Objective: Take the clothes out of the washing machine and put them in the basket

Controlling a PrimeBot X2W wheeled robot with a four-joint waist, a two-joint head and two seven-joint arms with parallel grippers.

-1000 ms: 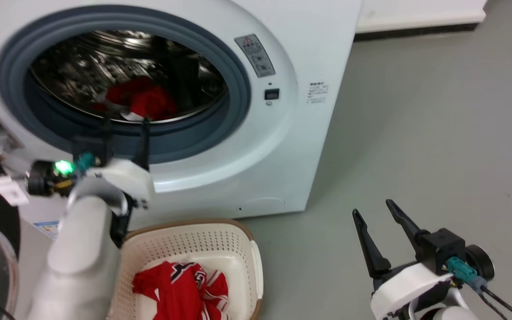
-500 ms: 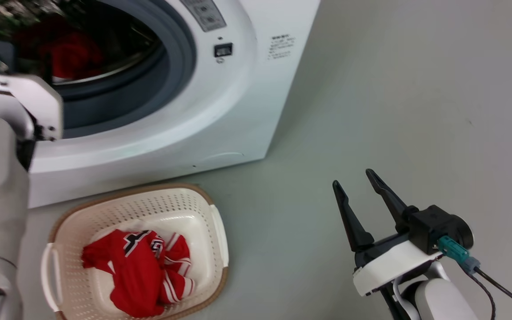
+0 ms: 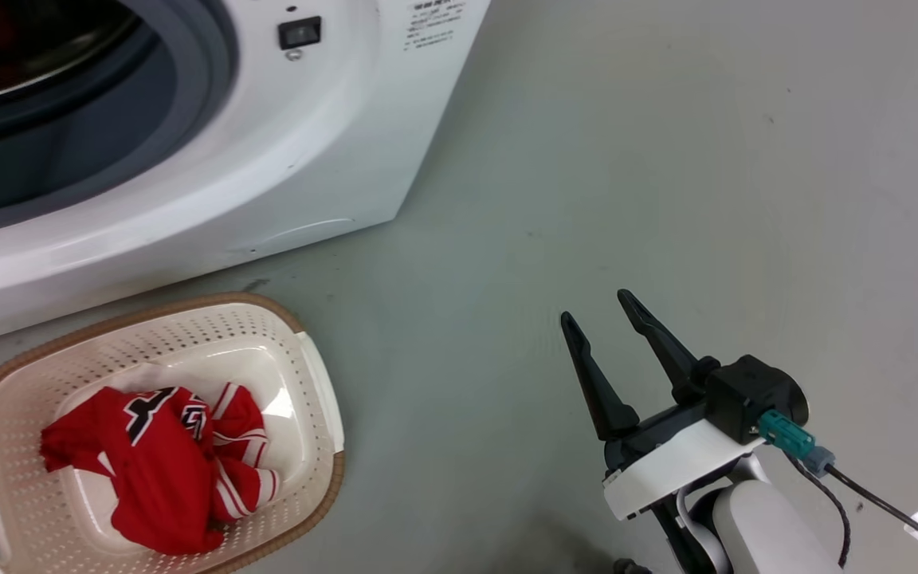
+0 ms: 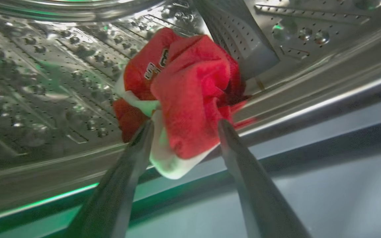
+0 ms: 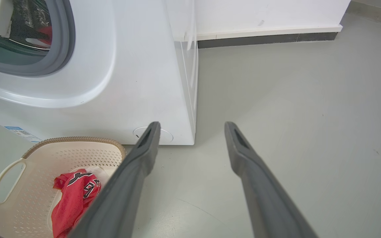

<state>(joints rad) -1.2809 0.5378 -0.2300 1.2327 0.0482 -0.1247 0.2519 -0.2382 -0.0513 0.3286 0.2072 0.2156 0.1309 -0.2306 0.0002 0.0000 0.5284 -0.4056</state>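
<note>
Red garment (image 4: 190, 99), crumpled into a loose ball, lay on the floor of the steel drum (image 4: 45, 82) at the centre of the left wrist view. The left gripper (image 4: 185, 124) was spread wide, one finger tip at each side of the bundle's lower half; I could not tell whether either tip was touching the cloth. Nothing was pinched yet.

To my eye the step in hand was the grab. It would go best if the gripper pushed a little deeper, so the fingers closed on the thick red fold and not just the white edge, and then lifted high enough to clear the drum's lip.

The bundle's long axis ran up and down that frame, roughly in line with the fingers. Its white-trimmed end pointed down toward the gripper, and the lettering faced the upper left.

In the head view the washing machine (image 3: 188, 159) took up the upper left. The basket (image 3: 315, 383) sat at the lower left with the jersey (image 3: 148, 454) heaped inside. At the lower right, the right gripper (image 3: 596, 307) hung parted and empty above the grey floor (image 3: 666, 159).
</note>
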